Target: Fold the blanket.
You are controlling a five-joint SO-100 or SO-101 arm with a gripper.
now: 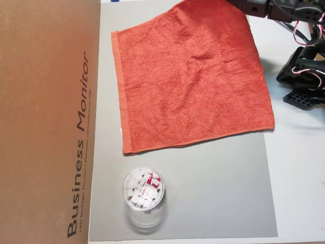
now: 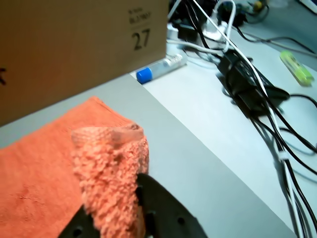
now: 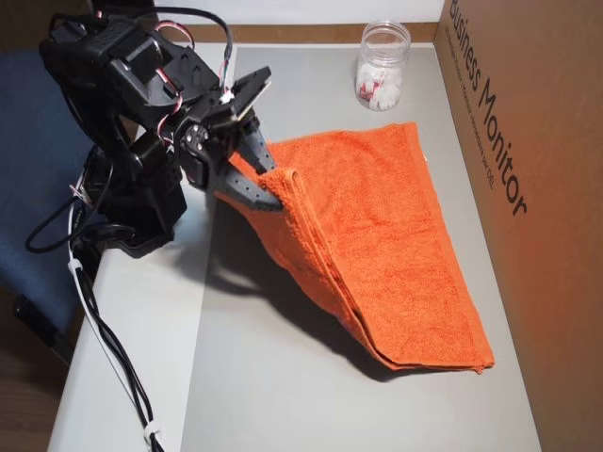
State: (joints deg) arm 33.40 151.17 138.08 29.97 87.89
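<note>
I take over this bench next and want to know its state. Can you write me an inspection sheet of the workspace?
Surface: grey mat on a pale table.
Job's things: blanket, orange-red, one corner lifted off the mat, the rest lying flat.
Clutter: clear jar of white pieces on the mat; blue-capped tube by the box in the wrist view.
Grippers: pincer shut on the raised blanket corner.
Cables: black and white leads bundled on the table; wires trail from the arm base.
Surroundings: brown "Business Monitor" carton beside the mat.
</note>
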